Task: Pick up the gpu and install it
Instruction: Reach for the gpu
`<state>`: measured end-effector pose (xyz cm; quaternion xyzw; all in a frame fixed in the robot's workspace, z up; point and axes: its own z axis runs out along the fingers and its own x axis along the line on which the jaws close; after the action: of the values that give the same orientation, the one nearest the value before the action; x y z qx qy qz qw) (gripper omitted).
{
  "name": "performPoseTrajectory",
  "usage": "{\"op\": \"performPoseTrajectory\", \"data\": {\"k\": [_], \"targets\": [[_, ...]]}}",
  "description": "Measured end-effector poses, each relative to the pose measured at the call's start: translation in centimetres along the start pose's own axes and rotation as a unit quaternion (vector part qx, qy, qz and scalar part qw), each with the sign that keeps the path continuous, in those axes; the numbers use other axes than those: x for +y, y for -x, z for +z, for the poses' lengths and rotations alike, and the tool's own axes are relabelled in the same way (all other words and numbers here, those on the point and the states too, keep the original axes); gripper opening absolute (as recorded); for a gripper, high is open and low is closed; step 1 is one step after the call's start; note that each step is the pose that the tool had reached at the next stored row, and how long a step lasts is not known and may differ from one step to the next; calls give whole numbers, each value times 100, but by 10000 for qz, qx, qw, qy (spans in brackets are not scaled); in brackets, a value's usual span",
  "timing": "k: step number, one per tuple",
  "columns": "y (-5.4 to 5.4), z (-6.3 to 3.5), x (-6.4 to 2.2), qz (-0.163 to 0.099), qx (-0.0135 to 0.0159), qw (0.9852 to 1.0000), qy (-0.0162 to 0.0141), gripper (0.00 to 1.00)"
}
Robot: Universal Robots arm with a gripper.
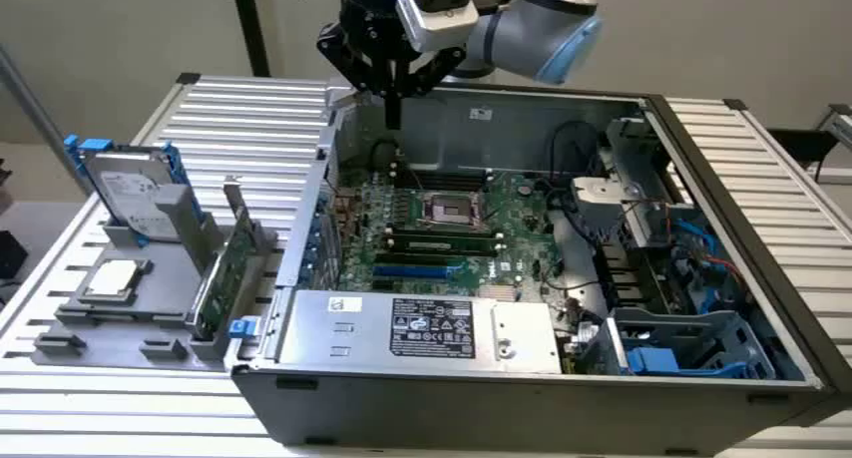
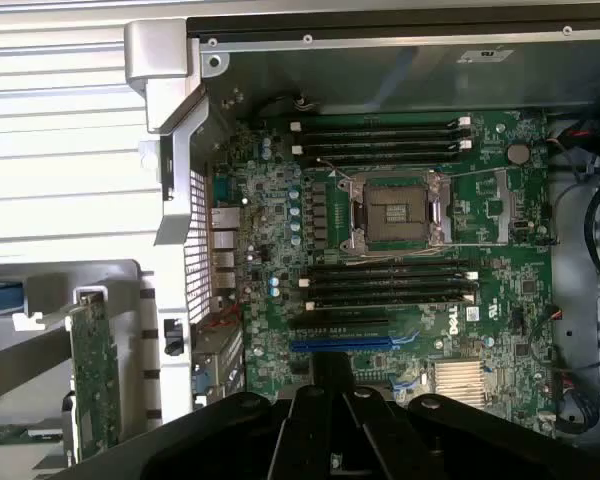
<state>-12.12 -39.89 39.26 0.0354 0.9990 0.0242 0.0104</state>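
The gpu (image 1: 223, 270) stands on its edge in a grey holder (image 1: 134, 323) on the table, at the exterior view's left of the open computer case (image 1: 692, 179). It is a thin green card with a silver bracket at its upper end, and in the wrist view the gpu (image 2: 93, 378) sits outside the case wall. My gripper (image 1: 393, 107) hangs above the case's back left corner, pointing down, far from the card. Its fingers (image 2: 329, 372) are pressed together and hold nothing. Below them lies the motherboard (image 2: 380, 270) with a blue slot (image 2: 345, 343).
A silver hard drive with blue rails (image 1: 134, 191) stands upright in the same holder, and a square CPU chip (image 1: 112, 278) lies flat beside it. Inside the case are a power supply (image 1: 426, 328), a CPU socket (image 1: 446, 211), cables and a drive cage (image 1: 679, 348).
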Motion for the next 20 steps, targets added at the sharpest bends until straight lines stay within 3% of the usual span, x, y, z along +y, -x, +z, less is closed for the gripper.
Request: {"op": "performPoseTrajectory", "data": {"k": [14,20], "targets": [[-9,0,-1,0,0,10000,1,11],[-238,-8,-84,0,0,10000,0,11]]}}
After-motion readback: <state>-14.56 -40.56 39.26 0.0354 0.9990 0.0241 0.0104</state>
